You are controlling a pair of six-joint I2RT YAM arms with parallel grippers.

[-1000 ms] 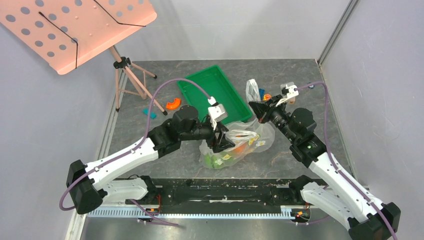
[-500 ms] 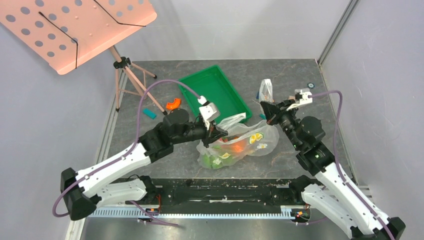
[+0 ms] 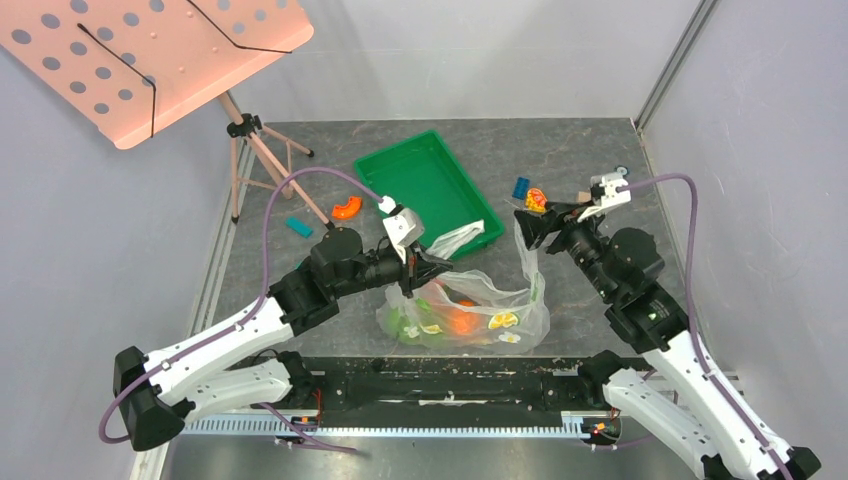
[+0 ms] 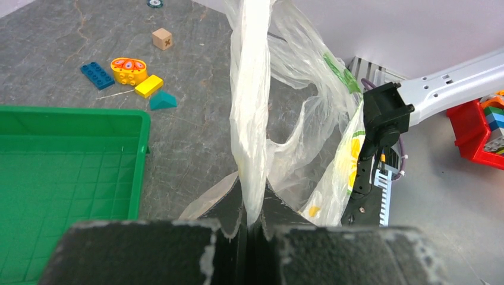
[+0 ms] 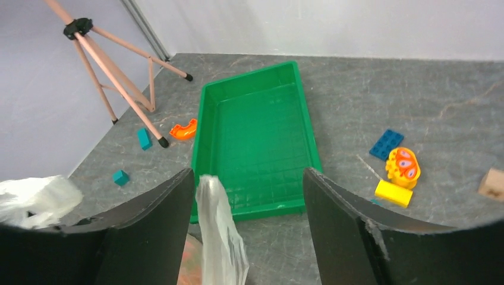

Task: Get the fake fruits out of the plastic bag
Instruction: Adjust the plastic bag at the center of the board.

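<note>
The plastic bag [image 3: 478, 300] lies slumped near the table's front edge. Through its film show fake fruits: a round orange [image 3: 462, 320] and a green piece [image 3: 402, 322]. My left gripper [image 3: 425, 264] is shut on one twisted handle of the plastic bag [image 4: 252, 119], and the strip is pinched between the fingertips of the left gripper [image 4: 252, 209]. My right gripper [image 3: 531, 226] is open above the bag's right side. The other handle [image 5: 217, 231] stands loose between its jaws, close beside the left finger [image 5: 159, 221] and well apart from the right finger [image 5: 340, 215].
A green tray [image 3: 425, 185] lies behind the bag. An orange curved toy [image 3: 347, 208] and a teal block [image 3: 298, 226] sit to its left. Small coloured blocks [image 3: 535, 199] lie behind the right gripper. A pink music stand's tripod [image 3: 255, 150] stands at the back left.
The left gripper closed on a bag handle. The right gripper opened, letting go of the other handle, which still stands between its jaws.
</note>
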